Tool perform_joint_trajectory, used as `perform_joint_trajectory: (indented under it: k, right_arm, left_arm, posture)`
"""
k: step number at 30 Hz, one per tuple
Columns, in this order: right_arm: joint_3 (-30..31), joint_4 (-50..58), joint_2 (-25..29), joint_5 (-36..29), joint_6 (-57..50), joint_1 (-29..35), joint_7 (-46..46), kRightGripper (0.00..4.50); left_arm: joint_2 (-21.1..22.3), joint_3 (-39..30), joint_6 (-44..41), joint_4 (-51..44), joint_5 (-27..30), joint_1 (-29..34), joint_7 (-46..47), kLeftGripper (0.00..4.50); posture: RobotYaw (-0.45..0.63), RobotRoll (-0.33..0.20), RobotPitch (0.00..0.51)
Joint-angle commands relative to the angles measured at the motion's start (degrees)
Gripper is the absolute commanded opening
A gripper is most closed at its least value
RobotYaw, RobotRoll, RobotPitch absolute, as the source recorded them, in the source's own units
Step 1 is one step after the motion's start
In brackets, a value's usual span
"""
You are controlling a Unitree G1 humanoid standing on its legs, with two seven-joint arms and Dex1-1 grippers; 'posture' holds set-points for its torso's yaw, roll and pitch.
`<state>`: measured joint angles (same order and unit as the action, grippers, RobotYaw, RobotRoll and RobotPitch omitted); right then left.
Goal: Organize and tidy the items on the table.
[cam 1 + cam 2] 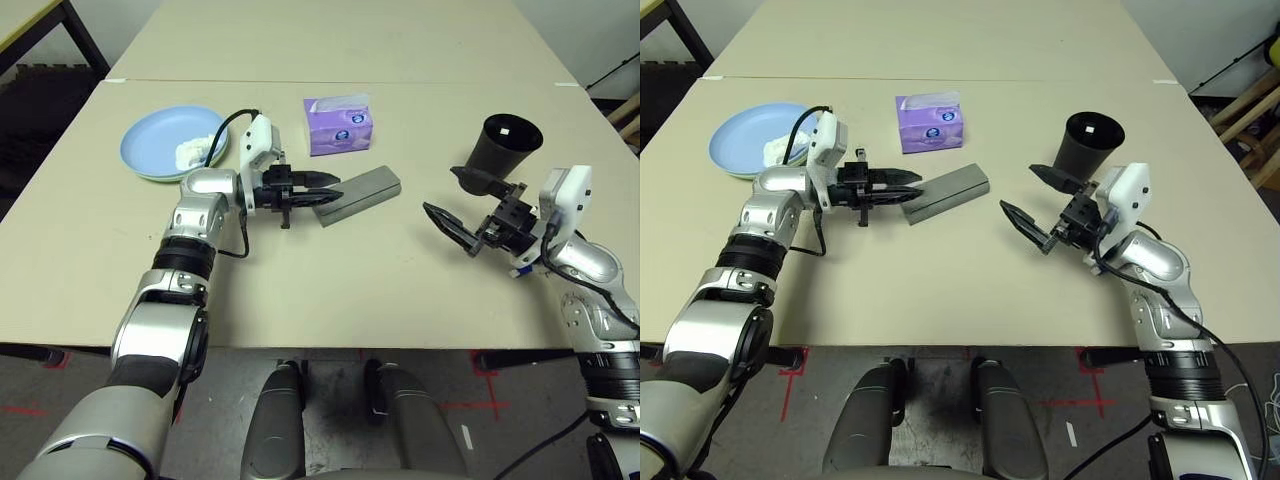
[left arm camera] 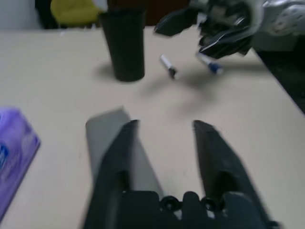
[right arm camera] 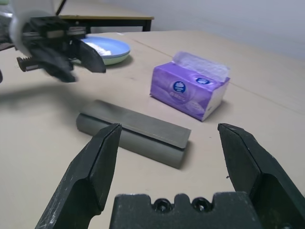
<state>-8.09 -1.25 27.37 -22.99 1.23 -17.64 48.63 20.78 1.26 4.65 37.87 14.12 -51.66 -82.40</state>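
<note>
The grey glasses case lies flat on the table, just in front of the purple tissue box, and the left gripper hangs over its near end with fingers parted and nothing between them. That gripper is still opening. The right gripper hovers with fingers spread wide and empty, beside the black cup; the pens lie near it. Further out, the crumpled white tissue sits on the light blue plate, stacked on the pale green plate. Next, probably, the pens go into the cup, which calls for a narrow, low pinch.
</note>
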Motion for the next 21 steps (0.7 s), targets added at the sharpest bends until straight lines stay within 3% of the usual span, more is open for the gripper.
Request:
perform_joint_trajectory:
  k: [1,3,6,10,16,19,21]
  right_arm:
    - [-1.6,-0.3,0.2,-1.5,-1.9,0.0,-1.1,4.5]
    - [-1.2,0.0,1.1,-1.7,-3.4,0.0,-0.5,4.5]
    - [0.2,-0.3,4.4,0.3,-4.6,-0.8,1.7,4.5]
    - [3.7,-2.9,12.9,4.4,-6.1,-4.8,8.2,4.5]
    - [10.7,-10.1,23.7,12.5,0.4,-11.6,20.4,4.5]
    - [18.1,-14.0,29.9,21.8,6.3,-16.2,28.2,4.5]
    - [20.5,-15.4,31.6,24.3,7.7,-18.0,30.9,4.5]
  left_arm:
    - [-1.1,0.9,1.1,-3.5,1.7,2.0,-1.4,3.77]
    - [-1.2,1.8,0.7,-4.6,1.6,2.7,-2.0,4.46]
    - [-0.7,3.1,0.5,-5.1,1.0,3.4,-3.0,4.46]
    - [-0.4,4.2,1.7,-4.5,0.6,4.0,-3.4,4.46]
    - [-0.1,5.3,3.7,-3.6,0.2,4.2,-3.6,4.46]
    - [0.3,5.9,3.9,-3.8,-0.3,4.5,-3.4,4.46]
    - [0.4,6.0,3.8,-4.0,-0.3,4.6,-3.3,4.46]
  posture:
    - [0.07,0.0,0.188]
    - [0.07,0.0,0.188]
    - [0.06,0.0,0.188]
    - [0.06,0.0,0.189]
    - [0.06,0.0,0.189]
    - [0.07,0.0,0.189]
    - [0.07,0.0,0.189]
